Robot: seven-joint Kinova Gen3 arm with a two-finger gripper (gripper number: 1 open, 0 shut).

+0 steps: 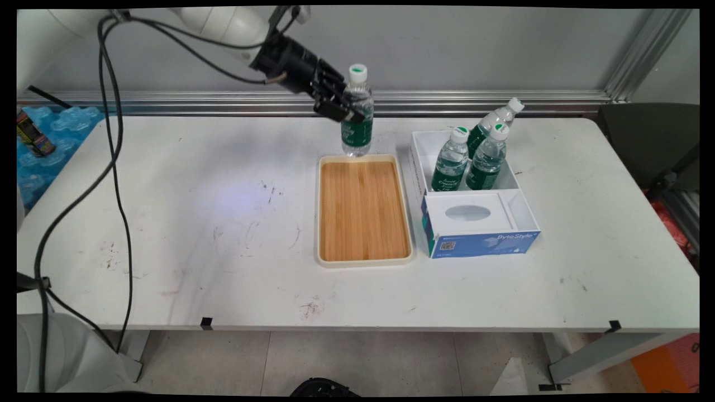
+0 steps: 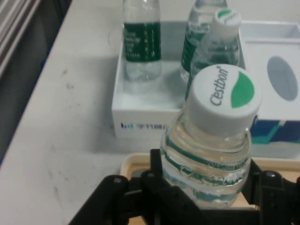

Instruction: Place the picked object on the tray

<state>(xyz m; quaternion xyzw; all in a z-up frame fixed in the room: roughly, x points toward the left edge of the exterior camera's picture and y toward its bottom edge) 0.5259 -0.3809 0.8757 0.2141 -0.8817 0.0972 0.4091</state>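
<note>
The black two-finger gripper (image 1: pixel 347 109) has its fingers (image 2: pixel 159 168) closed on the upper body of a clear ribbed plastic water bottle (image 1: pixel 357 120) with a green label and white cap. This bottle is held upright in the air above the far edge of a rectangular bamboo tray (image 1: pixel 363 211) with a cream rim, lying on the scuffed white surface (image 1: pixel 195 223). Just right of the tray sits a white box (image 1: pixel 516 178) containing three more such bottles (image 1: pixel 450 162), leaning. A blue-and-white tissue box (image 1: pixel 480 229) occupies its near end.
</note>
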